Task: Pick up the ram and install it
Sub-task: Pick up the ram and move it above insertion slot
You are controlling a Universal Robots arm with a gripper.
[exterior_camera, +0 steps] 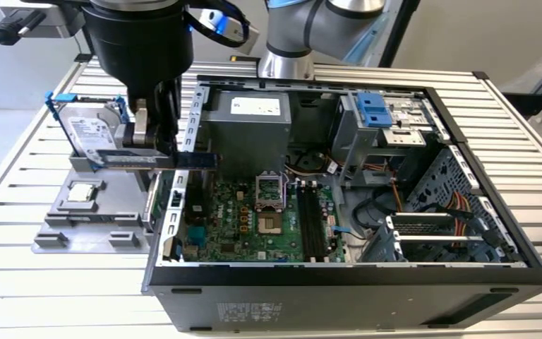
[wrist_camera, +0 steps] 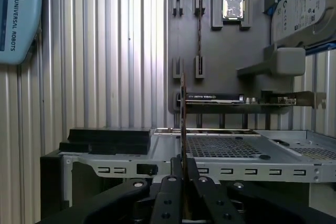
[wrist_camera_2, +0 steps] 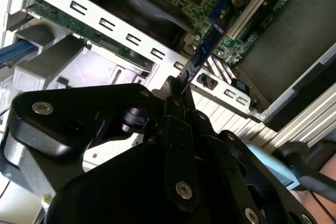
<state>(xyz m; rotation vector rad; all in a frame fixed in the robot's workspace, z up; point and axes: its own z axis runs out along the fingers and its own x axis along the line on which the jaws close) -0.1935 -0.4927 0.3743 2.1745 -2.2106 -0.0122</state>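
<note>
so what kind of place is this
Probably a robotics lab bench for PC assembly: an open desktop computer case on a slotted metal table, a grey fixture beside it holds a CPU chip and hard drive, and the gripper holds the ram.

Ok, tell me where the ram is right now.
The ram is clamped in the gripper at the exterior view's left. It lies level above the computer case side wall there, next to the hard drive.
</note>
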